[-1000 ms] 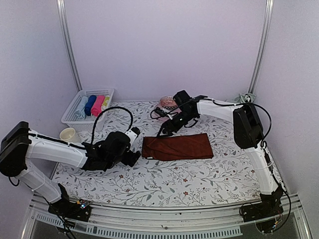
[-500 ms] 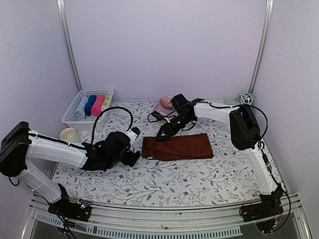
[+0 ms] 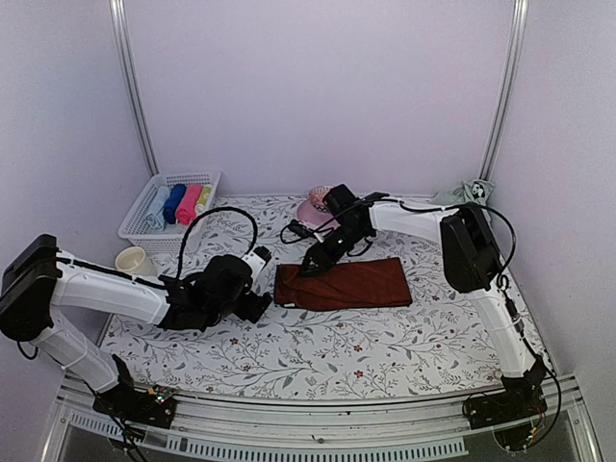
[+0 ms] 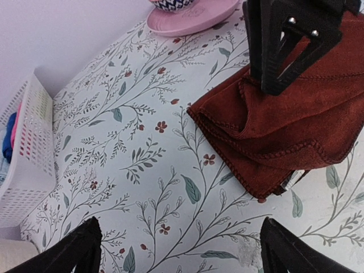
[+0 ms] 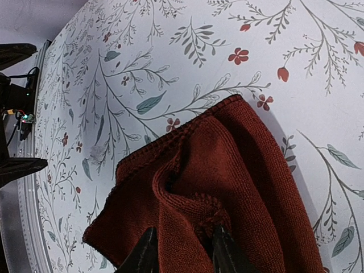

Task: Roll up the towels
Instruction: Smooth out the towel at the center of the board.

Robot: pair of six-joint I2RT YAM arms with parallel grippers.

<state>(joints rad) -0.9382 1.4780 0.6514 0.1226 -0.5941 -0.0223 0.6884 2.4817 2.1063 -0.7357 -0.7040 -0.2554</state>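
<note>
Two fingers of the right claw (image 5: 183, 253) stand narrow on a pucker of the red towel (image 3: 345, 283), closing over it near the left end. The coming grip looks meant to lift that end and start the roll. The towel lies folded into a long flat strip across the middle of the flower-printed counter (image 3: 385, 348), and its layers are rumpled across the left end.

Just beside the towel's left end, the left claw (image 4: 182, 248) hangs low with jaws wide and nothing between them. It is probably posted there to pin or catch the near corner once the edge turns over.

Beyond the right claw, a pink plate (image 3: 310, 209) carrying a patterned bowl (image 3: 319, 195) sits near the far edge, out of the way of any roll.

A white basket (image 3: 142, 219) at the far left corner holds rolled cloths (image 3: 181, 203) side by side, most likely where finished rolls go. A cup (image 3: 132, 260) stands just in front of it.

The green towel (image 3: 466, 191) lies bunched at the far right, well apart from both claws and not yet rolled.
</note>
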